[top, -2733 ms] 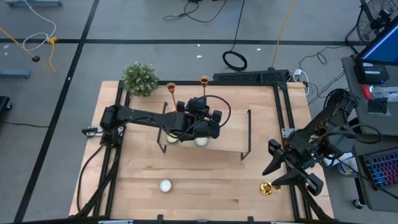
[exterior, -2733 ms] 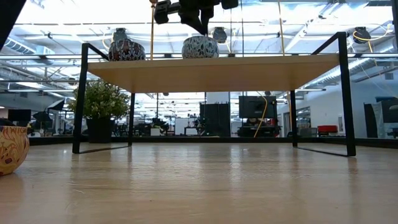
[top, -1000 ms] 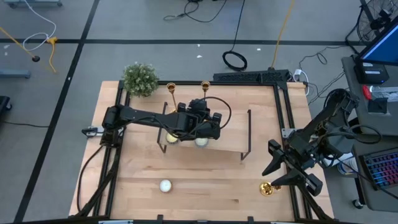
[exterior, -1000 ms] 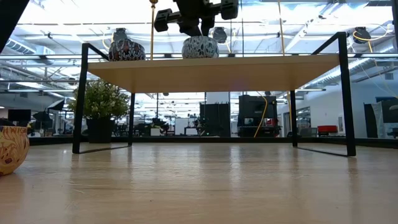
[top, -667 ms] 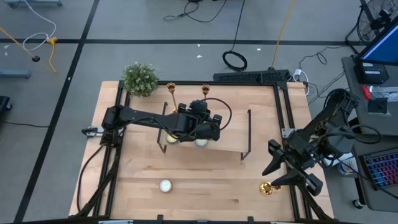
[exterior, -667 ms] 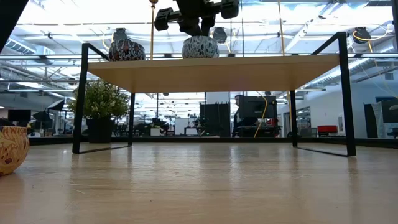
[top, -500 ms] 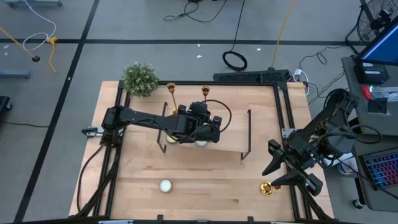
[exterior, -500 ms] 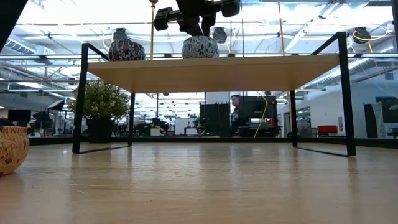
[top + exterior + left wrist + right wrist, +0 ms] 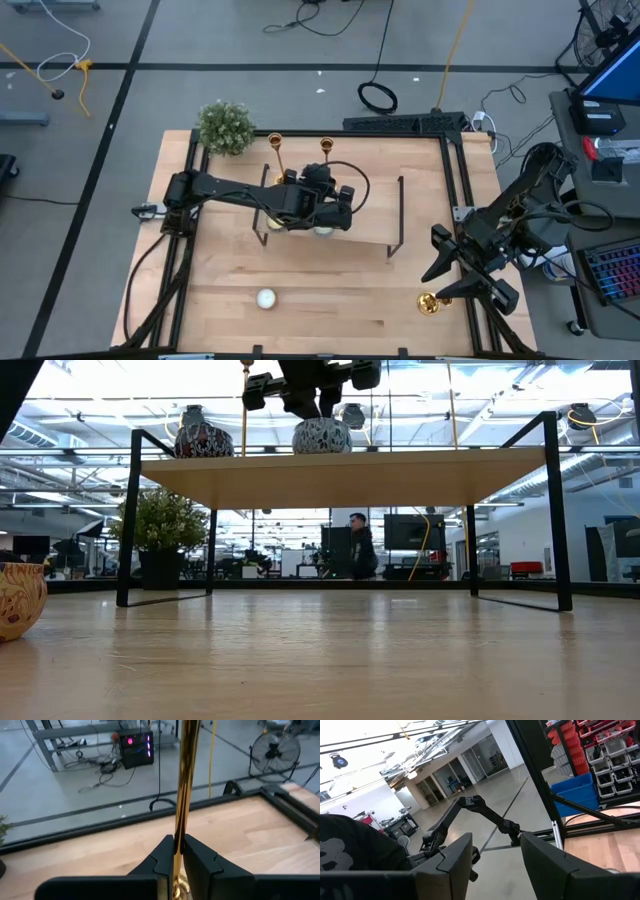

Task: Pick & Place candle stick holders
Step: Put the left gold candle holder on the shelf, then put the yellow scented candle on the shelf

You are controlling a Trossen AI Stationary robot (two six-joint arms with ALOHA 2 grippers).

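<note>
Since the earlier frames the left arm has lowered slightly, and the gold cup at the far edge has come down with it; a person has walked into the room behind.

High view: bench (image 9: 330, 300) is pale wood planks inside a black frame, on a grey floor with cables. Potted plant (image 9: 225, 126) at the far left corner. Wooden shelf (image 9: 370, 215) with black wire legs stands mid-bench. Left gripper (image 9: 322, 186) sits over the shelf's far left part. Two candle stick holders rise near the far edge: first candle stick holder (image 9: 275, 141) beside the plant, second candle stick holder (image 9: 326, 146) right of it. Third candle stick holder (image 9: 428, 303) lies near the front right corner, just beside the right gripper (image 9: 455, 292). White tealight (image 9: 265, 298) rests near the front edge.

Low view: shelf top carries two patterned vases (image 9: 322, 435); a thin gold stem stands upright left of the gripper. A person (image 9: 360, 550) shows far off under the shelf.

Left wrist view: the fingers (image 9: 200, 862) are pinched on the shiny gold stem, which runs upright between them, thin and straight.

Right wrist view: fingers (image 9: 547, 860) stand apart with nothing between them; beyond is a hall with blue bins.
</note>
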